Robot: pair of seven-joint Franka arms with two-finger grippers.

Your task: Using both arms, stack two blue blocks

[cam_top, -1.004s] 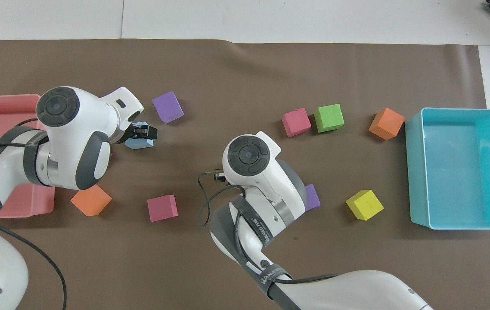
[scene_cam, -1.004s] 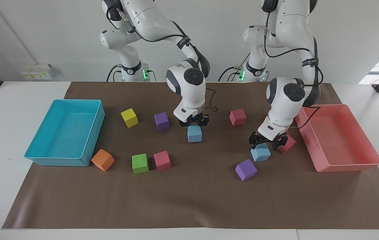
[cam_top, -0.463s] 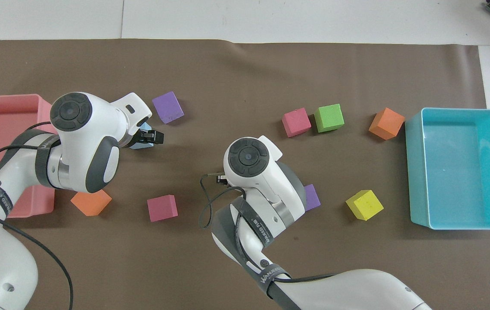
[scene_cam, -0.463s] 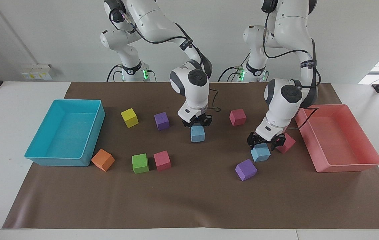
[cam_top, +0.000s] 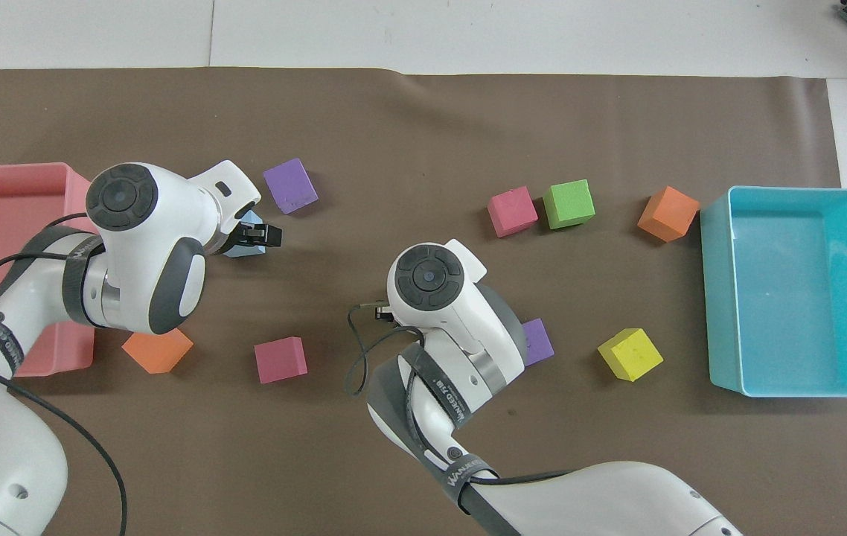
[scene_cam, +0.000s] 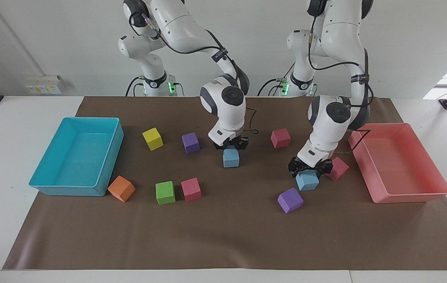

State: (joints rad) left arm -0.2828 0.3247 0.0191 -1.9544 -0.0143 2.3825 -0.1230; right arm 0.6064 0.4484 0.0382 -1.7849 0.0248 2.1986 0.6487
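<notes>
Right now the right arm is setting down the block it has carried, while the left is about to pick up its own: each arm is down on its own blue block and nothing is stacked. The right gripper sits on top of the blue block near the middle of the mat, its fingers pinching the cube's upper part; whether the cube is off the mat I cannot tell. The left gripper is spread wide around the top of the other blue block, which rests on the brown mat just beside a pink cube and near a purple cube, toward the pink tray. Judging from this, the left gripper has yet to squeeze its cube; then one block must be raised, carried over the other and set down squarely.
</notes>
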